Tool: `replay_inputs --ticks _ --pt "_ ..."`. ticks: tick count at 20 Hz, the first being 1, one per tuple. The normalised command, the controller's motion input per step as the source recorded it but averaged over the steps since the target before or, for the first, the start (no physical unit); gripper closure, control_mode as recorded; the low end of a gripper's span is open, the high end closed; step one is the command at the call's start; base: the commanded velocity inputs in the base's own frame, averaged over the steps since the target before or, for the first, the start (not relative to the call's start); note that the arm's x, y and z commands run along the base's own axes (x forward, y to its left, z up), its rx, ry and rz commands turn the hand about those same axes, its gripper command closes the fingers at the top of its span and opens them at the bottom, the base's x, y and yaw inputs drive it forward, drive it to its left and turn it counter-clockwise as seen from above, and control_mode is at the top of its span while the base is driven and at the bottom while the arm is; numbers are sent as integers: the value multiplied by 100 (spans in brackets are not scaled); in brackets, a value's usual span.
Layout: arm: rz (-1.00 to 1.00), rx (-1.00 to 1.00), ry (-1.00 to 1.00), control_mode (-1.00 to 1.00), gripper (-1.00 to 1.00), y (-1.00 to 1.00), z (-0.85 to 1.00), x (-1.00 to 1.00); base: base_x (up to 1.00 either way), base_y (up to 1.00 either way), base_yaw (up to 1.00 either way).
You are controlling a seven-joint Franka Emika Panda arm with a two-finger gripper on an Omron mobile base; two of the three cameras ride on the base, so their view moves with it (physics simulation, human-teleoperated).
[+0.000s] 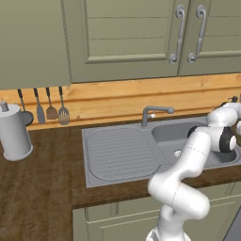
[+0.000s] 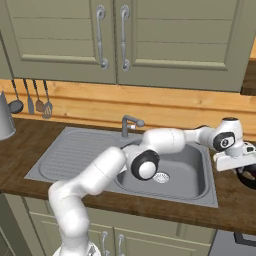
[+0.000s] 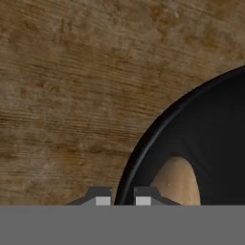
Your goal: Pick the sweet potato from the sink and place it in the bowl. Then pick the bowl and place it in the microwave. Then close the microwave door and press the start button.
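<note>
Matte black bowl on a grainy wood counter; the sink is dull grey metal.

Dark wooden countertop carried everything. Grey sink was set into it, drainboard on the left, basin on the right. A grey canister stood on the wood at far left, well apart from the sink. Black bowl sat directly on the wood right of the sink, sweet potato inside it.
</note>
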Motion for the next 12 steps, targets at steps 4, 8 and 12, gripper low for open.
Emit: replay_inputs --ticks 4,8,12 --pt "2 -2 -11 -100 100 3 0 -9 0 0 0" --pt "3 -2 -22 -100 100 6 0 -23 0 0 0" --pt "5 -1 -27 -100 100 19 5 -47 0 0 0"
